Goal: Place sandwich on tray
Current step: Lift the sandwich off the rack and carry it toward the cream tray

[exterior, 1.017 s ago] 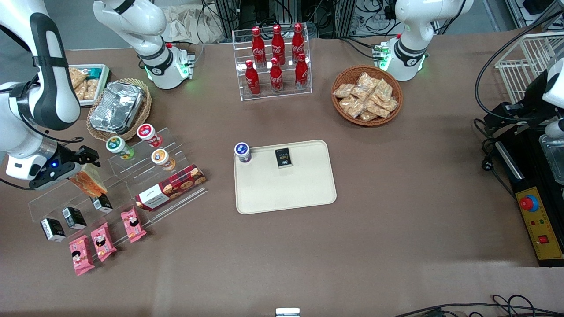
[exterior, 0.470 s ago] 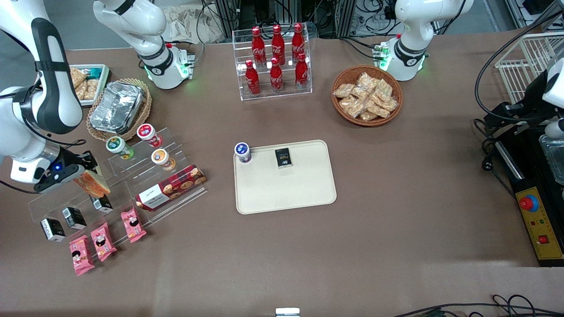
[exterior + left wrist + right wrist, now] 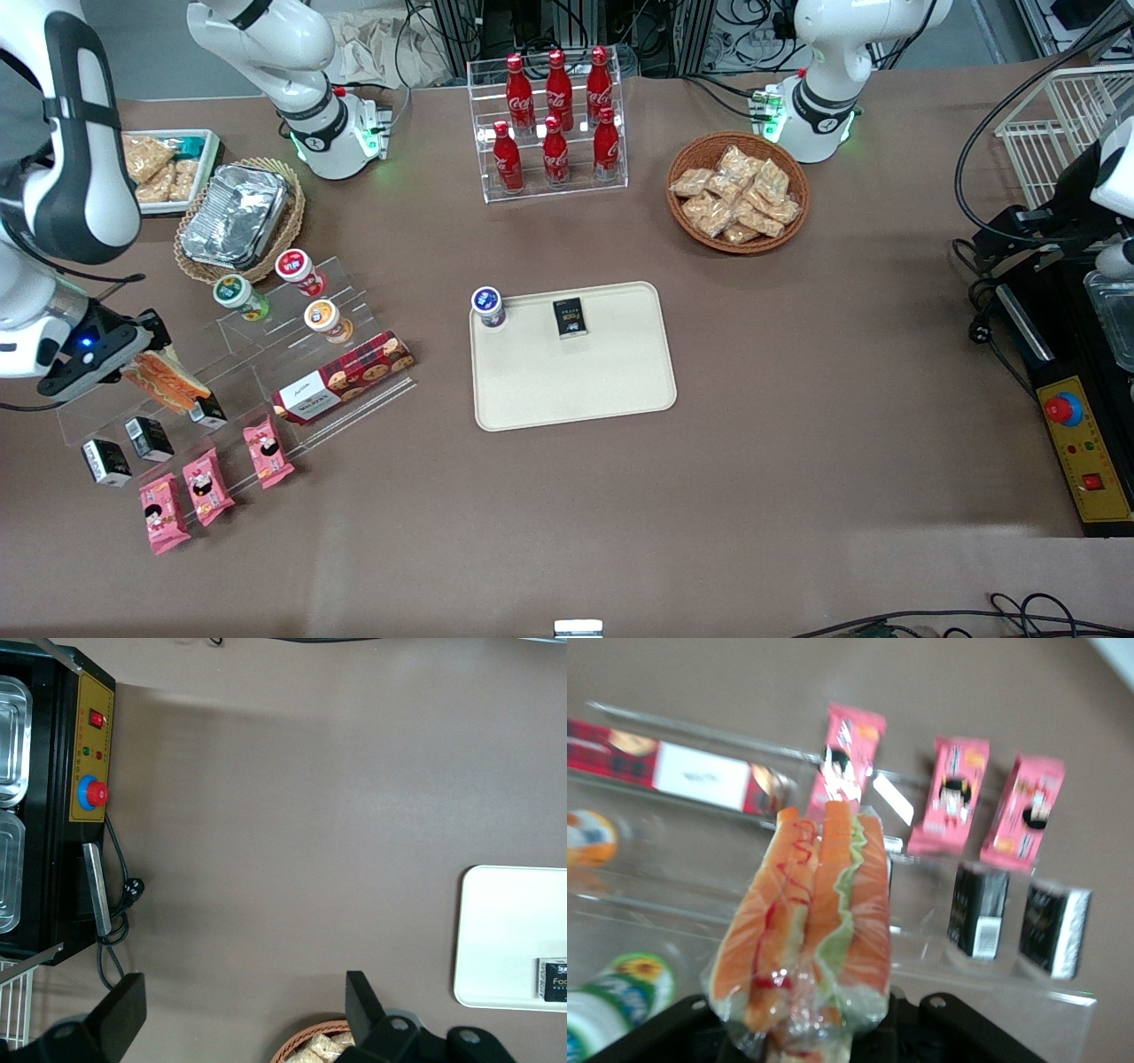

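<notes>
The wrapped sandwich (image 3: 164,381), a wedge with orange and green layers, hangs in my right gripper (image 3: 133,359) above the clear acrylic step rack (image 3: 266,354) at the working arm's end of the table. In the right wrist view the sandwich (image 3: 811,921) sticks out from between the black fingers, which are shut on its wrapped end. The beige tray (image 3: 576,381) lies flat at the table's middle, well away from the gripper toward the parked arm. A small black packet (image 3: 570,317) lies on the tray and a blue-lidded cup (image 3: 487,307) stands on its corner.
On and by the rack are three lidded cups (image 3: 292,292), a long red cookie box (image 3: 344,376), small black cartons (image 3: 146,438) and three pink snack packets (image 3: 208,486). A foil container (image 3: 235,215) in a wicker basket, a cola bottle rack (image 3: 551,124) and a snack basket (image 3: 738,192) stand farther back.
My gripper has risen a little with the sandwich and turned, so the sandwich now points more toward the front camera over the rack.
</notes>
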